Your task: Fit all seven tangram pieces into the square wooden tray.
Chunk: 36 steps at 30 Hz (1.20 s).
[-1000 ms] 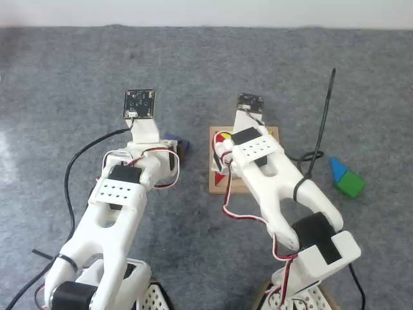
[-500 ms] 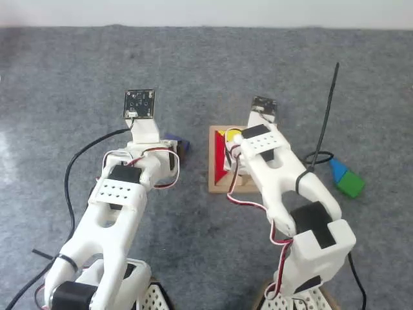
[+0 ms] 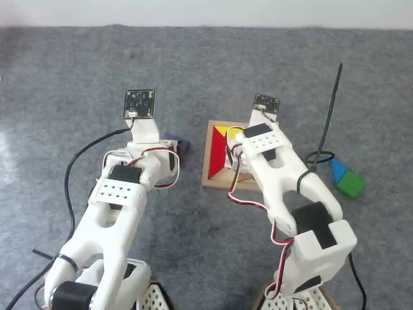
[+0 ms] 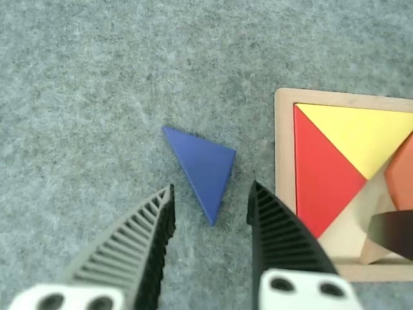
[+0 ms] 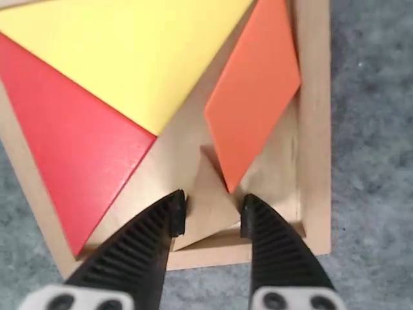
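left gripper [image 4: 211, 192] is open above the blue triangle [image 4: 203, 166]. right gripper [image 5: 211, 203] pinches a wooden triangle [image 5: 206, 221] inside the tray [image 3: 208, 158], middle of the high view.

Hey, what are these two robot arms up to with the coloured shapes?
They're doing a tangram puzzle. The square wooden tray holds a red triangle, a yellow triangle and an orange parallelogram. The right gripper is down in it at a plain wooden triangle. The left gripper hovers open over a blue triangle on the mat. A green piece and a light blue piece lie farther off.
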Motion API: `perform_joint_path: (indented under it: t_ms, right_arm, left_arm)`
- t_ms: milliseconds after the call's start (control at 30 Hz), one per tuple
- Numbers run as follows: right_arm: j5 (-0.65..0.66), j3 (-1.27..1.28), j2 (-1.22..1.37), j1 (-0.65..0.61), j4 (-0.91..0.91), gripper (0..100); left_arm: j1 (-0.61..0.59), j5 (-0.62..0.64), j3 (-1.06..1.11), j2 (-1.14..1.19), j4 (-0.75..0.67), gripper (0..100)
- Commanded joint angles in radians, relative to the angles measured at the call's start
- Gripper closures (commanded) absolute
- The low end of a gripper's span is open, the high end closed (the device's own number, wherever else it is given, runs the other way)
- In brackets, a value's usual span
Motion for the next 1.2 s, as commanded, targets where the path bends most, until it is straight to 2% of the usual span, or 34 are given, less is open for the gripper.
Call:
perform_joint_path:
  t_ms: [0, 367, 467, 567, 667, 733, 933, 1067, 1167]
  right_arm:
    - [-0.005, -0.026, -0.054, -0.013, -0.004, 91.9]
    - [0.124, -0.028, -0.225, -0.005, 0.122, 92.2]
    - [0.221, -0.051, -0.266, -0.008, 0.11, 92.3]
    - [0.474, -0.127, -0.24, 0.007, 0.145, 92.6]
    - [0.911, -0.232, -0.17, 0.025, 0.17, 96.2]
    - [1.137, -0.304, -0.116, 0.027, 0.179, 96.7]
    - [1.537, -0.548, 0.027, -0.007, 0.355, 97.3]
    - [1.912, -0.577, 0.093, -0.03, 0.475, 98.8]
    - [2.064, -0.577, 0.131, -0.041, 0.499, 98.9]
  left_arm:
    - [0.009, -0.012, -0.027, -0.038, 0.012, 82]
    - [0.009, -0.012, -0.027, -0.038, 0.014, 82]
    - [0.009, -0.012, -0.027, -0.038, 0.014, 82]
    - [0.009, -0.012, -0.027, -0.038, 0.014, 82]
    - [0.009, -0.012, -0.027, -0.038, 0.014, 82]
    - [0.009, -0.012, -0.027, -0.038, 0.014, 82]
    - [0.009, -0.012, -0.027, -0.038, 0.012, 82]
    - [0.009, -0.012, -0.027, -0.038, 0.011, 82]
    - [0.009, -0.012, -0.027, -0.035, 0.011, 82]
